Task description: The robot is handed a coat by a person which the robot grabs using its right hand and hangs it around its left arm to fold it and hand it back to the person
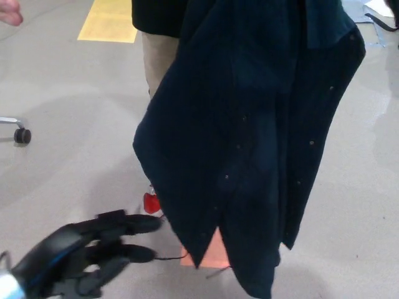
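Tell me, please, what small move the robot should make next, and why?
Probably use the right hand to hang the coat over the left arm: the coat hangs before the robot, the right hand is out of view, and the left hand is open, low beside it, holding nothing.

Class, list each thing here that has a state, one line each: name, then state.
coat: hanging, bunched, top edge out of frame.
left robot hand: open, fingers apart, holding nothing.
right robot hand: not in view.
person's leg: standing behind the coat.
chair caster: resting on the floor.
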{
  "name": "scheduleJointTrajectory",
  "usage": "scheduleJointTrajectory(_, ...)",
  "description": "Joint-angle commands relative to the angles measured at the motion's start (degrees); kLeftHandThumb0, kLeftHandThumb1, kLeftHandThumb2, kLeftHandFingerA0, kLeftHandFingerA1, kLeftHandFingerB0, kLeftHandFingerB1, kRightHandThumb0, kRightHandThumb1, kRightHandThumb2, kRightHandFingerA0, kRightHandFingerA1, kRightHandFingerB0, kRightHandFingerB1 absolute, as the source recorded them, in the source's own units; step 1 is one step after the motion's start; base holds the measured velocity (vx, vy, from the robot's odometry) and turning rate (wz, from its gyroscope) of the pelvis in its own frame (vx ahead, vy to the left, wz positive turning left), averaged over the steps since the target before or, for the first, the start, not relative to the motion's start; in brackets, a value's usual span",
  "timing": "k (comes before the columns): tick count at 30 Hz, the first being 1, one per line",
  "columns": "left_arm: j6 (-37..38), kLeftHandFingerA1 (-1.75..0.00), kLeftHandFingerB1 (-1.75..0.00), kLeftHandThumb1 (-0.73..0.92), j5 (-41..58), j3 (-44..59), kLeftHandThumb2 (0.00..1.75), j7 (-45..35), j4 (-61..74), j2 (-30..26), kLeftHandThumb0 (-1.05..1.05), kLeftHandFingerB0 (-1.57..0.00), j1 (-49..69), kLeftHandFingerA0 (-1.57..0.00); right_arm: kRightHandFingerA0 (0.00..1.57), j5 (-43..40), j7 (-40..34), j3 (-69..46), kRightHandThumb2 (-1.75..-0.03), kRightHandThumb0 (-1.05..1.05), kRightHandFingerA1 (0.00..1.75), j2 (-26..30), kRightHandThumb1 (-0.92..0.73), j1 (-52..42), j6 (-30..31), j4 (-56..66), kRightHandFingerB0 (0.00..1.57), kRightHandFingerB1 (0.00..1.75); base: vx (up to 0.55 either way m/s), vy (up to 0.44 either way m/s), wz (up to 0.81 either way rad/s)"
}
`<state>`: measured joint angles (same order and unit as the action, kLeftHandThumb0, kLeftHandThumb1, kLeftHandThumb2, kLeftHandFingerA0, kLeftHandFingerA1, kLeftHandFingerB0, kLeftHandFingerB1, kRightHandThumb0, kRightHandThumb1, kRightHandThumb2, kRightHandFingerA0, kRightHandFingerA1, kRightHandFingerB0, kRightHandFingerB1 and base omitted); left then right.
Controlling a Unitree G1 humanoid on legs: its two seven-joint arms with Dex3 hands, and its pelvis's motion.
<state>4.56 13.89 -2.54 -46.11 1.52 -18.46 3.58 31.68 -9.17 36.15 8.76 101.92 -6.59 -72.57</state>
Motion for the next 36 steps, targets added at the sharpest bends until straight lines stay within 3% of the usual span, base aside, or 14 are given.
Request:
scheduleJointTrajectory(1, -13.54, -0.46, -0.38, 0.87, 6.13, -8.62, 0.67, -6.52, 9.20, -1.45, -0.70, -0.28, -3.99, -0.46, 0.95, 2.38, -10.31, -1.87, -0.60, -0.33, 1.21, -5.88, -0.68, 11.73, -8.58, 0.95, 0.91, 0.74, 0.00, 0.000, 0.00)
scheduleJointTrajectory(10, -20.41, -0.41, -0.38, 0.86, 0.82, -17.56, 0.65, 0.85, 0.64, 9.66, -0.68, -0.23, -17.76, -0.30, 0.93, -0.39, -6.33, -5.11, -0.61, -0.33, 1.17, -13.47, -0.70, 10.65, -14.05, 4.60, 0.85, 0.54, 0.00, 0.000, 0.00)
scheduleJointTrajectory(11, -20.23, -0.40, -0.37, 0.88, -0.41, -18.57, 0.65, 2.40, -1.81, 12.28, -0.67, -0.20, -20.10, -0.25, 0.92, -1.77, -3.38, -6.14, -1.04, -0.30, 0.97, -14.91, -0.62, 10.44, -14.01, 6.12, 0.75, 0.74, 0.00, 0.000, 0.00)
scheduleJointTrajectory(12, -20.04, -0.39, -0.36, 0.87, -1.00, -19.24, 0.65, 3.40, -4.46, 14.57, -0.66, -0.18, -22.17, -0.22, 0.93, -3.49, -0.84, -7.59, -0.63, -0.35, 0.97, -16.11, -0.78, 9.93, -14.52, 7.29, 0.78, 0.55, 0.00, 0.000, 0.00)
scheduleJointTrajectory(15, -18.94, -0.36, -0.32, 0.85, -2.58, -20.03, 0.64, 5.73, -9.31, 18.19, -0.70, -0.18, -25.23, -0.19, 0.91, -5.36, 3.83, -10.30, -1.03, -0.29, 1.00, -18.29, -0.62, 8.84, -12.59, 9.71, 0.68, 0.73, 0.00, 0.000, 0.00)
scheduleJointTrajectory(18, -16.51, -0.36, -0.32, 0.86, -3.85, -20.13, 0.66, 7.85, -13.84, 21.19, -0.69, -0.19, -27.09, -0.19, 0.91, -6.14, 6.01, -12.29, -0.64, -0.34, 0.88, -19.55, -0.80, 7.38, -13.10, 12.15, 0.79, 0.57, 0.00, 0.000, 0.00)
scheduleJointTrajectory(21, -15.17, -0.33, -0.30, 0.83, -5.90, -19.28, 0.64, 12.38, -20.53, 25.51, -0.72, -0.18, -31.92, -0.19, 0.88, -9.65, 13.47, -15.57, -0.65, -0.34, 1.32, -19.69, -0.85, 5.90, -10.27, 18.39, 0.82, 0.86, 0.00, 0.000, 0.00)
scheduleJointTrajectory(22, -12.93, -0.49, -0.47, 0.48, -6.44, -18.48, 1.06, 13.63, -24.27, 26.94, -0.37, 0.00, -33.99, 0.00, 0.90, -12.41, 17.60, -17.52, -0.69, -0.33, 1.55, -20.06, -0.82, 5.23, -6.16, 22.43, 0.80, 1.08, 0.00, 0.000, 0.00)
scheduleJointTrajectory(23, -12.12, -0.36, -0.37, 0.68, -6.67, -17.95, 1.00, 14.51, -26.46, 27.81, -0.89, -0.04, -35.33, -0.02, 0.90, -13.81, 19.78, -18.45, -0.69, -0.33, 1.52, -20.24, -0.83, 4.78, -3.82, 25.14, 0.77, 1.00, 0.00, 0.000, 0.00)
scheduleJointTrajectory(25, -11.91, -0.26, -0.26, 0.80, -7.32, -17.33, 0.66, 15.88, -29.35, 28.71, -0.79, -0.13, -37.57, -0.12, 0.87, -13.99, 21.45, -19.06, -0.69, -0.34, 1.49, -20.28, -0.83, 3.85, -0.75, 29.63, 0.71, 1.01, 0.00, 0.000, 0.00)
scheduleJointTrajectory(26, -11.69, -0.24, -0.26, 0.71, -8.25, -17.27, 0.78, 16.73, -31.12, 28.59, -0.83, -0.10, -39.06, -0.09, 0.85, -13.44, 20.93, -19.24, -0.64, -0.34, 1.05, -20.56, -0.83, 3.01, 0.50, 32.36, 0.73, 0.68, 0.00, 0.000, 0.00)
scheduleJointTrajectory(31, -6.45, -0.28, -0.32, 0.75, -11.78, -17.03, 1.11, 21.24, -40.67, 29.09, -0.79, -0.16, -45.24, 0.00, 0.95, -16.72, 26.89, -21.07, -0.70, -0.30, 1.60, -19.99, -0.83, 0.47, 7.34, 45.79, 0.83, 0.99, 0.00, 0.000, 0.00)
scheduleJointTrajectory(32, -6.04, -0.20, -0.23, 0.92, -11.61, -16.60, 0.73, 21.49, -43.20, 29.28, -0.77, -0.09, -46.73, -0.03, 0.99, -18.57, 28.25, -22.35, -0.67, -0.29, 1.39, -19.73, -0.85, 0.52, 9.46, 47.86, 0.90, 0.75, 0.00, 0.000, 0.00)
scheduleJointTrajectory(36, -2.94, -0.20, -0.22, 0.80, -10.57, -13.48, 1.12, 23.05, -50.84, 28.48, -0.85, -0.08, -50.88, -0.05, 1.14, -19.47, 31.47, -25.78, -0.65, -0.32, 0.96, -16.45, -0.85, 2.57, 20.29, 56.80, 0.95, 0.77, 0.00, 0.000, 0.00)
